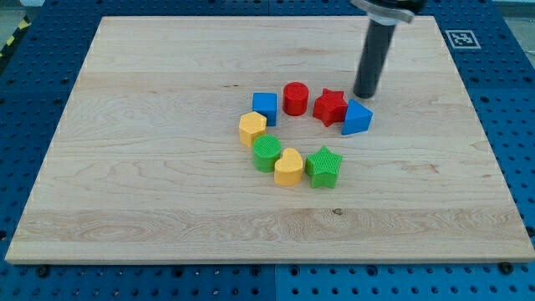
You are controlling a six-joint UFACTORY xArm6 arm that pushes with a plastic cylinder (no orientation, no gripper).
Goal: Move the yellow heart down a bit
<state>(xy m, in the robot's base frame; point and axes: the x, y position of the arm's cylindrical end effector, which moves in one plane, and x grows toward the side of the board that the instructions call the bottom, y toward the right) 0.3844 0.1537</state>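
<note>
The yellow heart (288, 167) lies on the wooden board (150, 192) near the middle, between a green cylinder (267, 154) on its left and a green star (324, 165) on its right, touching both. My tip (364, 95) is at the view's upper right of the heart, far from it, just above the blue triangle (356, 119) and right of the red star (331, 106).
A yellow hexagon (252, 128), a blue cube (265, 107) and a red cylinder (295, 98) complete a ring of blocks. A fiducial marker (461, 38) sits at the board's top right corner. Blue pegboard (25, 125) surrounds the board.
</note>
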